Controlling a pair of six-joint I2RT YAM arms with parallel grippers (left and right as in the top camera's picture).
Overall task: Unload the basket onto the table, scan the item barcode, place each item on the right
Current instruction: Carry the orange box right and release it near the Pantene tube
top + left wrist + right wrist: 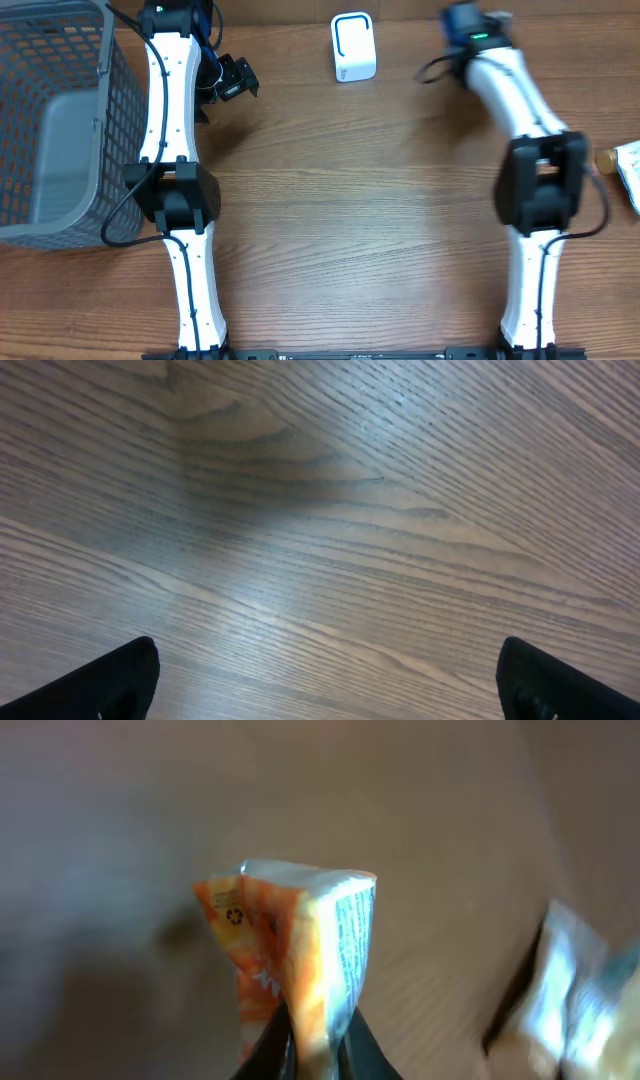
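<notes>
- Your right pincer (314,1045) is clamped on a crumpled orange-and-white plastic packet (300,935). Its two dark fingers (264,1046) pinch the packet's lower end from either side.
- The packet stands up out of that grip. You see an orange face on the left bearing a small round mark, and a white printed panel on the right. The print is too small to read, so you cannot tell whether a barcode is facing the camera.
- To the packet's right in the right wrist view is a pale white-and-blue shape (575,990), too blurred to name.
- From overhead, that pincer is raised near the far edge of the brown wood-grain table (320,510). It is to the right of the small white box-shaped scanner with a blue-outlined window (353,47) and apart from it. Blur hides the packet in that view.
- Your left pincer (330,690) has its jaws spread wide, with nothing between them but bare wood. Overhead, it is to the left of the scanner.
- A grey plastic mesh basket (116,100) sits at the table's left edge, just beside your left arm.
- At the right edge lies a pale wrapped item (628,172), cut off by the frame, with a small brown object (604,158) just beside it.
</notes>
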